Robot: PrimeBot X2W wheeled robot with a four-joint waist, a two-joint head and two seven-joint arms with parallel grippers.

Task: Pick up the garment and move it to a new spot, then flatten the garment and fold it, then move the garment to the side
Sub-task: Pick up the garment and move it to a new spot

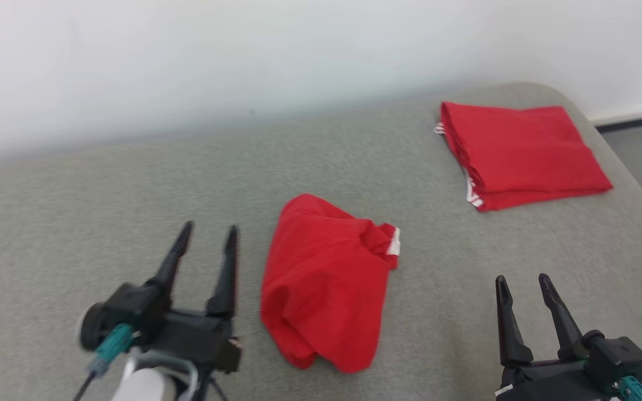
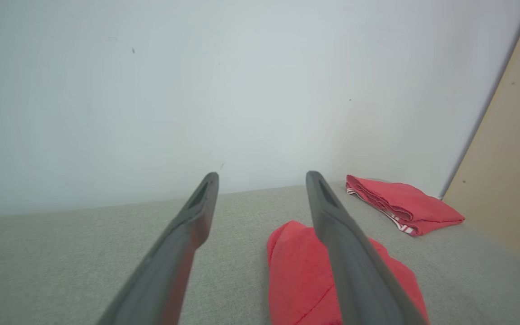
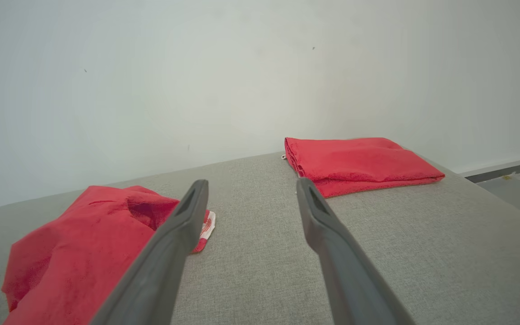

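You see the garment (image 1: 326,284) whole from the head view. In the left wrist view a finger (image 2: 355,262) covers its middle and the bottom edge cuts it off. Its bunching hides the inner layers. It lies crumpled, red with white trim at one corner, on the grey surface (image 1: 76,195), between the left gripper (image 1: 210,227) and the right gripper (image 1: 522,278), touching neither. Both grippers have fingers apart, holding nothing. A folded cloth (image 1: 521,153), also red, lies well apart at the far right.
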